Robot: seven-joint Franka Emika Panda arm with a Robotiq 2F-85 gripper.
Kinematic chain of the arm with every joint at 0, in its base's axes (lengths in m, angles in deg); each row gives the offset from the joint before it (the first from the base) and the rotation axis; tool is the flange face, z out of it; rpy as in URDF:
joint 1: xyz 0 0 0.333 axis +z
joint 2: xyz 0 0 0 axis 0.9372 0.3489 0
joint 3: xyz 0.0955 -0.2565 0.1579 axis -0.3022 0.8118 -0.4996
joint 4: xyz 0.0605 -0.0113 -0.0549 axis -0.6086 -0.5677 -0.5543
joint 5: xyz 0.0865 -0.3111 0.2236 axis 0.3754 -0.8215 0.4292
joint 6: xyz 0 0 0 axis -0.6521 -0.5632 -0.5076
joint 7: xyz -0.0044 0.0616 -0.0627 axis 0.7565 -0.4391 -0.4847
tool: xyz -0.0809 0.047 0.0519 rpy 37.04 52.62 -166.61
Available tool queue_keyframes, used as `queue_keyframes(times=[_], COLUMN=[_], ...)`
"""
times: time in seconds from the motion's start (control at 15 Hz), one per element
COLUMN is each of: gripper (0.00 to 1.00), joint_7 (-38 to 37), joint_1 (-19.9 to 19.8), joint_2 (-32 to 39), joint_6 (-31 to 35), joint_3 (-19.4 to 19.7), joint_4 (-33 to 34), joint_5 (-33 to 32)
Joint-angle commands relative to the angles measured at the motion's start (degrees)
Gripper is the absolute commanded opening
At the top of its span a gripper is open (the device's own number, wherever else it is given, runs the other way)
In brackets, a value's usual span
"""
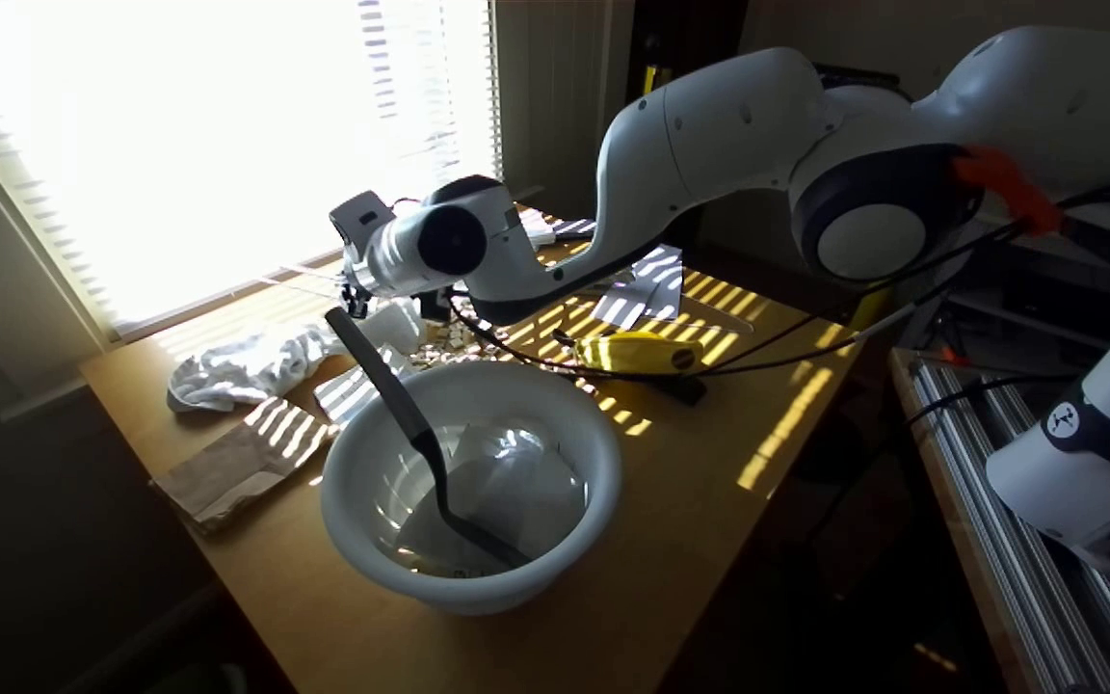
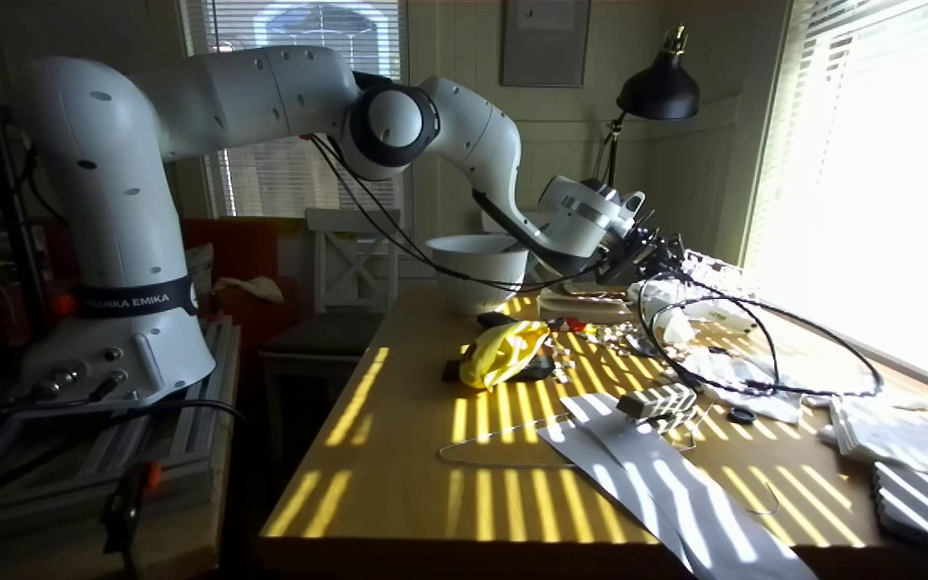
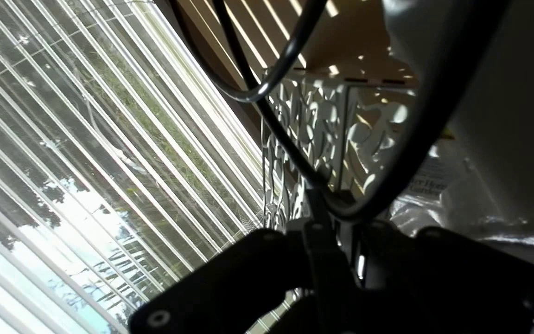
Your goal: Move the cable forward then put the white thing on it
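Gripper (image 3: 343, 227) at five o'clock, wrist view | nearly closed, pinching cable (image 3: 417, 148) | ease forward slowly, low, leaving slack

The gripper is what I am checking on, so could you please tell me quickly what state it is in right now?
Gripper: closed, holding the black cable.

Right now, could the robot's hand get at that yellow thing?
Probably not directly: the gripper seems shut on the black cable and would likely have to drop it before grabbing the yellow thing.
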Motion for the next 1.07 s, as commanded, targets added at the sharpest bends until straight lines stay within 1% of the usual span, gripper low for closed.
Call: queue_keyframes(times=[0.0, 0.27, 0.33, 0.4, 0.47, 0.53, 0.6, 0.67, 0.73, 0.8, 0.87, 0.93, 1.0], gripper=[0.03, 0.03, 0.03, 0.03, 0.03, 0.03, 0.03, 0.03, 0.03, 0.03, 0.03, 0.03, 0.03], joint_7=[-1.8, -4.9, -6.0, -5.3, -4.7, -1.0, 3.7, 4.2, 7.2, 9.5, 13.0, 14.6, 17.5], joint_1=[-3.3, -7.9, -8.9, -9.9, -9.8, -10.5, -12.0, -11.4, -12.0, -12.1, -13.2, -13.5, -15.1], joint_2=[-4.1, -6.5, -7.2, -8.4, -9.6, -11.5, -11.7, -13.0, -13.8, -14.8, -15.3, -15.7, -16.5], joint_6=[6.4, 13.8, 15.8, 18.1, 18.0, 18.5, 17.0, 15.9, 15.8, 15.9, 15.8, 17.4, 16.7], joint_3=[-4.1, -8.1, -9.0, -10.5, -9.5, -10.8, -14.3, -13.1, -14.6, -15.1, -17.3, -17.3, -19.9], joint_4=[-4.0, -7.8, -9.4, -12.2, -14.1, -18.5, -20.4, -22.9, -25.4, -28.0, -30.4, -32.1, -35.3], joint_5=[2.9, 4.3, 4.2, 3.9, 1.9, 0.8, 0.1, -0.5, -0.6, -0.6, 0.0, 0.5, 1.7])
